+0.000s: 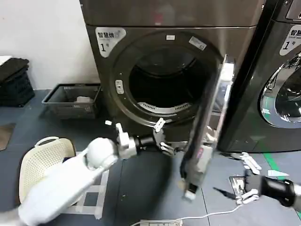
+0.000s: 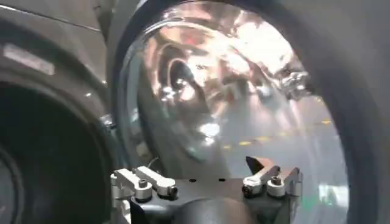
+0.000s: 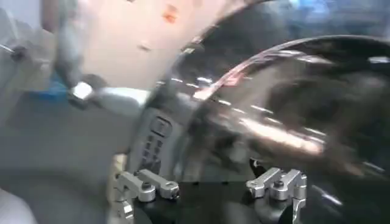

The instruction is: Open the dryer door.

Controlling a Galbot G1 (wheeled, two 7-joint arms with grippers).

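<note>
The left claw (image 1: 165,143), fingers spread and holding nothing, sits just inside the dryer door (image 1: 209,127), which stands swung out edge-on from the drum opening (image 1: 162,77). The right claw (image 1: 244,188) hangs low beyond it, also spread. Risk: with nothing gripping it, the door could swing back shut.

A laundry room, or a mock-up of one. Two big front-loading machines side by side against a white wall: a bronze-grey one (image 1: 141,42) numbered 1 with its dryer door (image 1: 209,122) swung open, a blacker one (image 1: 277,84) beside it. Grey floor (image 1: 141,188) marked with tape. A grey plastic crate, a pale laundry basket (image 1: 42,162), and stacked dark crates (image 1: 14,82) nearby.
</note>
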